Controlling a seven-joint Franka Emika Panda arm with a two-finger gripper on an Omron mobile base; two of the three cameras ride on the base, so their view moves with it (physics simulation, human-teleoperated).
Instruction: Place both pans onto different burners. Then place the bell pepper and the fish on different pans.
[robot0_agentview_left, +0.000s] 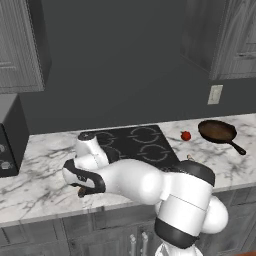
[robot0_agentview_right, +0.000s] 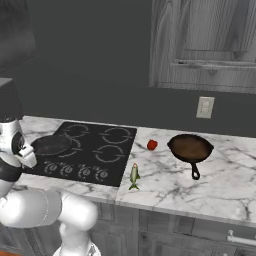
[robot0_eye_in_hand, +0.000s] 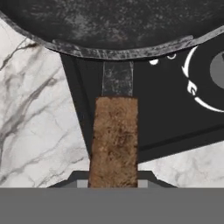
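Item: round black frying pan (robot0_agentview_right: 51, 144) with reddish-brown wooden handle (robot0_eye_in_hand: 114, 142), which my gripper (robot0_eye_in_hand: 113, 183) clamps at lower centre; I lower it level, overhanging the cooktop's left edge.

A white grey-veined marble countertop (robot0_agentview_right: 210, 187) runs under grey wooden wall cabinets (robot0_agentview_right: 205, 45). A white wall socket (robot0_agentview_right: 205, 107) sits on the dark grey wall (robot0_agentview_left: 125, 65). Grey drawer fronts (robot0_agentview_left: 45, 235) lie below.

My own arm hides most of the black pan (robot0_agentview_right: 51, 144) from the left base camera. In my hand view its bowl (robot0_eye_in_hand: 113, 26) runs off the top edge.
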